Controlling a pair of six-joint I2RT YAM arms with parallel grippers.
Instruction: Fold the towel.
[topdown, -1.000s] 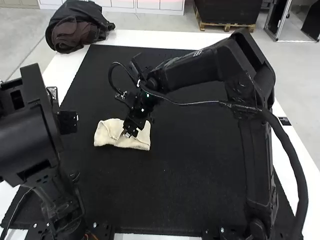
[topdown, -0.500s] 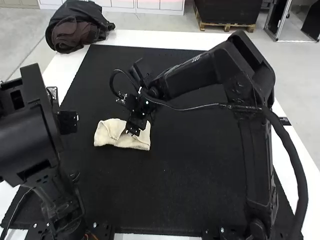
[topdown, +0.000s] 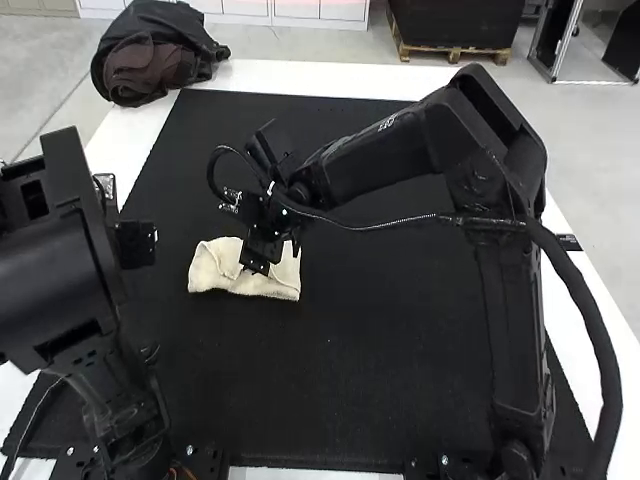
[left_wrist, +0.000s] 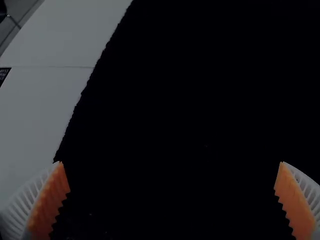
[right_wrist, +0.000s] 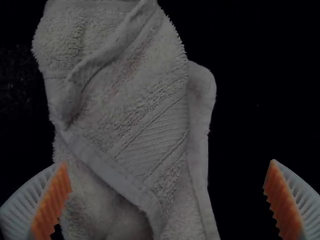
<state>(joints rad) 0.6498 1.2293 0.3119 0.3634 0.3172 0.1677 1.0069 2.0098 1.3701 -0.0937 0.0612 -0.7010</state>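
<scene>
Nearest, the left arm (topdown: 50, 275) keeps the place it had in the earlier frames, raised at the high view's left; its gripper (left_wrist: 170, 162) has its fingers spread wide, nothing between them, above the black mat (topdown: 350, 380). Beyond it, the towel (topdown: 212, 266) lies on the mat left of the middle, unmoved: a short, thick bundle, one flap laid slantwise across the top and a hemmed edge poking out along one side. What has changed is the right gripper (right_wrist: 167, 161): over the last second it has shifted slightly toward the high view's left, above the towel. Its fingers stand well apart and pinch nothing, the orange pads (right_wrist: 54, 202) facing each other across part of the cloth. For the task, this looks like lining up for another grasp or a tidying tug rather than a fresh fold; the uneven flap probably still needs squaring. Farther back, the right arm (topdown: 390, 155) bends high at the elbow and reaches across the middle, its wrist angled down at the towel.
</scene>
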